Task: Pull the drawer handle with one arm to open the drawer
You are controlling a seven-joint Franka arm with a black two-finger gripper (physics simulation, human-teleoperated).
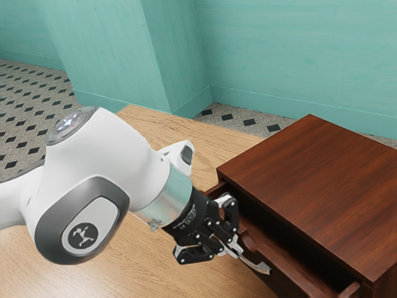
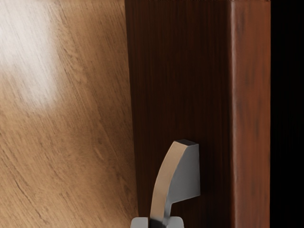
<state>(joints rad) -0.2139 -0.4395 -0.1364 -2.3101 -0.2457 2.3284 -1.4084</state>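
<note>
White arm (image 1: 99, 161) (grey caps (image 1: 80, 225)), black tool (image 1: 227, 243)

1. A light, wood-grained desk (image 1: 186, 139) carries everything here, and its far edge runs along the tiled floor (image 1: 25, 87).
2. A dark reddish-brown drawer cabinet (image 1: 322, 180) stands directly on the desk, at the exterior view's right.
3. In the wrist view, bare desk grain lies just beside the cabinet's dark wood.
</note>
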